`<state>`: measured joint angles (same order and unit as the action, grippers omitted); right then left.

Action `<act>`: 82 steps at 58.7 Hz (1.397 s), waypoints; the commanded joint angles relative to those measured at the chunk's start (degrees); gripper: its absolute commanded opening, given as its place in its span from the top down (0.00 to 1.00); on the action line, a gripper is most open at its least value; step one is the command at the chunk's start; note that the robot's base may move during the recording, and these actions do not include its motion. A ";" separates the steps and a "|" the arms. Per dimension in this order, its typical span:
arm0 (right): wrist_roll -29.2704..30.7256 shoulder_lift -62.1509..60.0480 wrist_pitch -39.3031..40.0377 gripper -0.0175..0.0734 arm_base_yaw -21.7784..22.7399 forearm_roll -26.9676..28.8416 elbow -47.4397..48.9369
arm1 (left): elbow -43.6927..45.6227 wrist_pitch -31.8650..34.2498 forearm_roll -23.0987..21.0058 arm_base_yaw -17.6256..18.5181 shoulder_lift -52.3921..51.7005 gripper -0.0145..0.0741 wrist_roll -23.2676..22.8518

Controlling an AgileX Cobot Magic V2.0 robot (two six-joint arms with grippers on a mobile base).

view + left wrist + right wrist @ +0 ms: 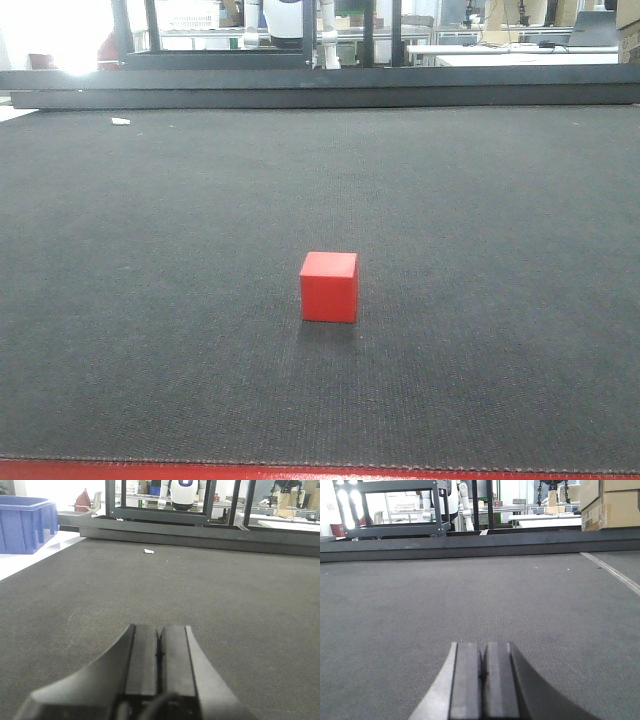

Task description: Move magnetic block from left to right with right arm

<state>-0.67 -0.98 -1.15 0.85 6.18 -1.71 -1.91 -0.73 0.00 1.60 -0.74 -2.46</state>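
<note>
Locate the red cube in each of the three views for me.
Front view: red cube sits centre, just below the middle, on the dark mat.
Left wrist: not in it.
Right wrist: not in it.
Shared landmark: the black rail along the mat's far edge.

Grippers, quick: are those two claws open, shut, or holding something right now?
Left gripper: shut, holding nothing.
Right gripper: shut, holding nothing; the magnetic block sits alone on the mat.

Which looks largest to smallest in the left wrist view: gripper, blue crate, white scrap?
1. left gripper, though nearness to the camera inflates it.
2. blue crate, partly cut off at the frame edge.
3. white scrap on the mat.
</note>
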 commanded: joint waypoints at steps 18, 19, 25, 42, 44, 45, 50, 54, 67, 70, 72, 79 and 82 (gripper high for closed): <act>0.31 -0.68 4.82 0.75 0.00 -0.18 0.26 | -0.44 5.04 0.00 -0.01 -0.78 0.97 -0.25; 0.31 -0.68 4.82 0.75 0.00 -0.18 0.26 | -0.44 5.04 0.00 -0.01 -0.78 0.97 -0.25; 0.31 -0.68 4.82 0.75 0.00 -0.18 0.26 | -0.44 5.04 0.00 -0.01 -0.78 0.97 -0.25; 0.31 -0.68 4.82 0.75 0.00 -0.18 0.26 | -0.44 5.04 0.00 -0.01 -0.78 0.97 -0.25; 0.31 -0.68 4.82 0.75 0.00 -0.18 0.26 | -0.44 5.04 0.00 -0.01 -0.78 0.97 -0.25; 0.31 -0.68 4.82 0.75 0.00 -0.18 0.26 | -0.44 5.04 0.00 -0.01 -0.78 0.97 -0.25; 0.26 -0.68 4.88 0.75 0.00 -0.06 0.31 | -0.44 5.04 0.00 -0.01 -0.78 0.97 -0.25; 0.26 -0.68 4.88 0.75 0.00 1.05 0.75 | -0.44 5.04 0.00 -0.01 -0.78 0.97 -0.25; 0.26 -0.57 3.81 0.75 0.00 5.48 5.11 | -0.44 5.04 0.00 -0.01 -0.78 0.97 -0.25; 0.26 -0.37 2.47 0.75 0.00 5.48 6.64 | -0.44 5.04 0.00 -0.01 -0.78 0.97 -0.25; 0.32 0.17 0.70 0.75 0.00 5.43 8.28 | -0.44 5.04 0.00 -0.01 -0.78 0.97 -0.25; 0.67 3.21 -6.13 0.75 0.00 5.43 12.27 | -0.44 5.04 0.00 -0.01 -0.78 0.97 -0.25; 0.67 4.94 -8.36 0.75 0.00 5.43 13.62 | -0.44 5.04 0.00 -0.01 -0.78 0.97 -0.25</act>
<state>-0.67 0.78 -9.97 0.85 11.16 8.07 -1.91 -0.73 0.00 1.60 -0.74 -2.46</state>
